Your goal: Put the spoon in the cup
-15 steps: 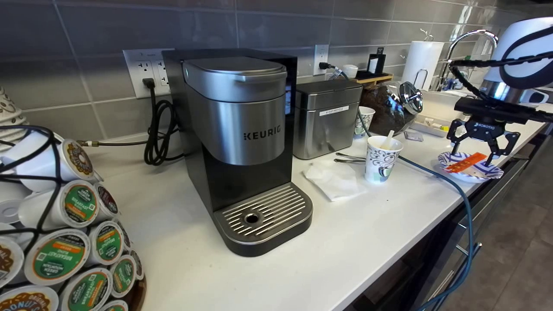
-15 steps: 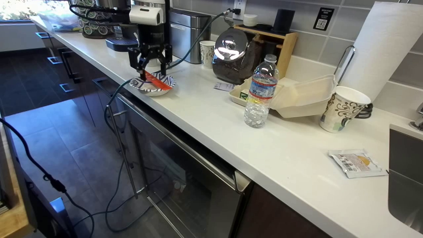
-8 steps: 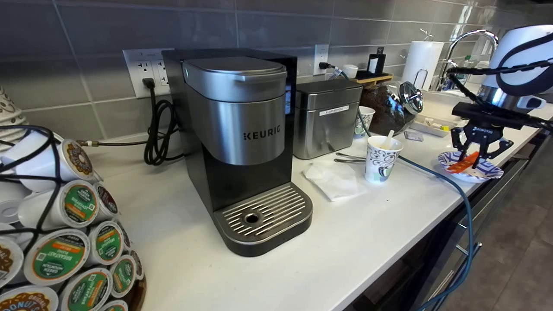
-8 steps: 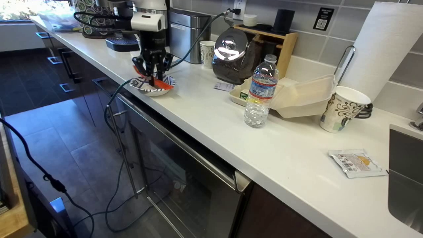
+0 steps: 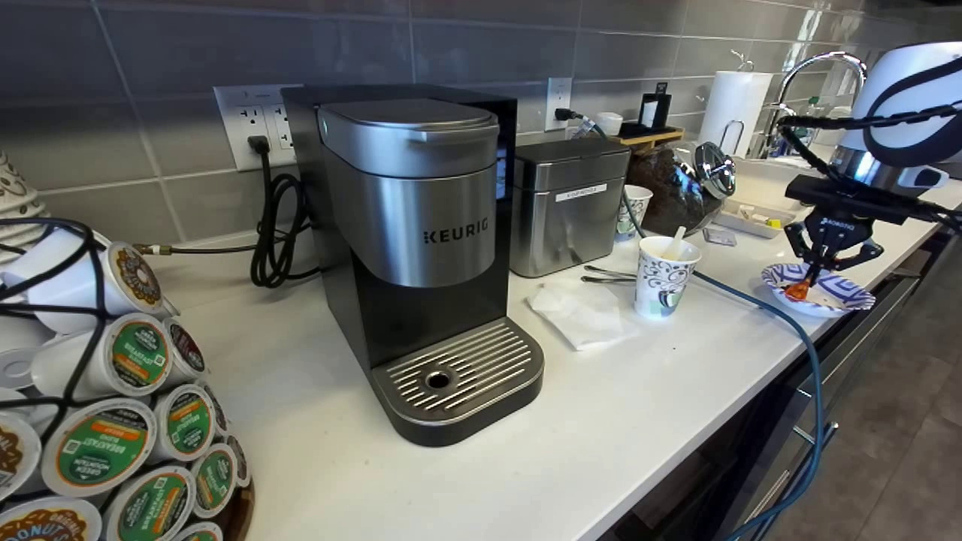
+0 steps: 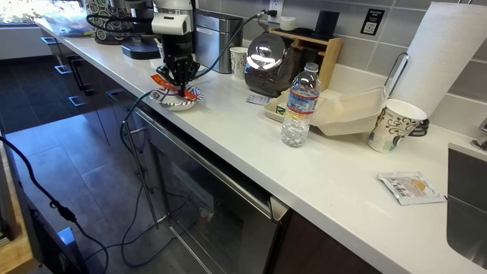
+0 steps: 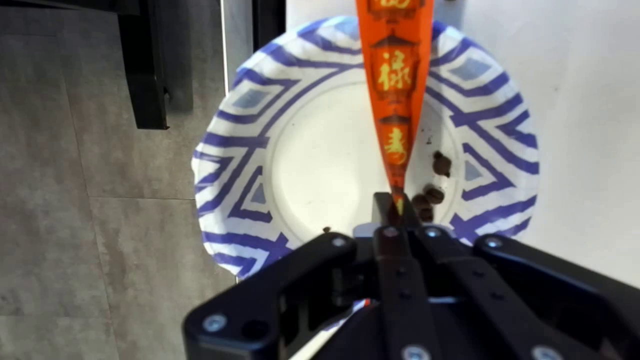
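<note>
What seems a pale stick [image 5: 676,238] is propped in the white, dark-swirled cup [image 5: 664,279]; a gold-lettered red strip [image 7: 396,75] is pinched by the nearly closed gripper [image 7: 397,207].

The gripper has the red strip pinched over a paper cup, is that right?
Only the place is wrong: the gripper has the red strip pinched over the patterned dish, as the wrist view shows.
</note>
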{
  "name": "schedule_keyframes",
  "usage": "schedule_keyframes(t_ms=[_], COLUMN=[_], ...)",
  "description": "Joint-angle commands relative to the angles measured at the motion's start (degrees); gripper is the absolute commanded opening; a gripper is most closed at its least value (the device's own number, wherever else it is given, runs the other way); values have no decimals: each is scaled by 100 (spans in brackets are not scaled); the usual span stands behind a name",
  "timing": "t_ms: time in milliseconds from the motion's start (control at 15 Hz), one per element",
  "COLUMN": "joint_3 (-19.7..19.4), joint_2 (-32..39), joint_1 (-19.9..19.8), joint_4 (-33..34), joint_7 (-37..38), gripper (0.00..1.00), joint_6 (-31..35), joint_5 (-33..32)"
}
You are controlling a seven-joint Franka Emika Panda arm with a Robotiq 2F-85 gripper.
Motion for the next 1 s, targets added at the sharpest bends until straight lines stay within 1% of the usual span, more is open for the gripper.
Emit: schedule_keyframes(t_ms=[0,133,267,333,467,533,600,667,733,800,867,933], joint_3=[-24,31,141,223,470,519,693,769,784,678,706,706], joint_2=[-593,-1007,-1279,-1350,-1382,-1383,-1350,-1332,-1339,-1274,-1284,-1292], joint_1=[138,188,247,262,244,249,14,-204,-460,-9,-174,-293], joint_4=[-415,-690,-904,-996,-1166,-1250,-1229,-1182,-1062,-1078,-1054,-1034], joint_7=[-52,-149,-52,153,794,1259,1562,1897,2310,1711,1960,2035], gripper=[0,0,0,0,0,0,0,0,0,1,1,1], joint_6=[360,828,1440,1810,2651,3077,3437,3760,3899,3587,3741,3797], joint_5=[-176,-303,-547,-786,-1481,-2037,-2519,-2974,-3435,-2726,-3037,-3174])
